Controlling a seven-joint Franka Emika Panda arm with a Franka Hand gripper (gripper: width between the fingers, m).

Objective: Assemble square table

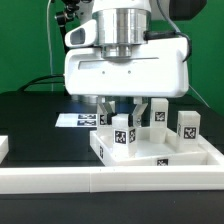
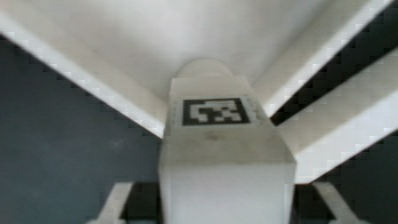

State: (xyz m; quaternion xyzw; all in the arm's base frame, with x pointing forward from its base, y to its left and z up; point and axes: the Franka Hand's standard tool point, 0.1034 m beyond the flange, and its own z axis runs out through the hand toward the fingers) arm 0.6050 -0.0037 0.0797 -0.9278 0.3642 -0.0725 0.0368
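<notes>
Your tool (image 1: 126,106) hangs low over the black surface (image 1: 30,115), its fingers narrowed onto a white leg peg (image 1: 123,134) that stands upright between them, tag facing the exterior camera. In the wrist view the same leg peg (image 2: 221,150) fills the middle of the picture, its rounded end and square tag pointing away from the camera, with a finger (image 2: 118,203) showing at either side of its upper end (the contact itself is blurred, but the peg sits squarely in the grip). The square top (image 1: 150,155) lies flat on the surface directly beneath the held peg, recessed face up, a small tag on its near edge; it rests just behind the long white rail (image 1: 110,180) that runs across the front. You can see two more leg pegs (image 1: 188,128) standing upright toward the exterior view's right, one close beside the tool and one further out, though you cannot tell whether they stand on the top or behind it. The marker board (image 1: 78,120) lies flat on the surface behind, toward the exterior view's left.
</notes>
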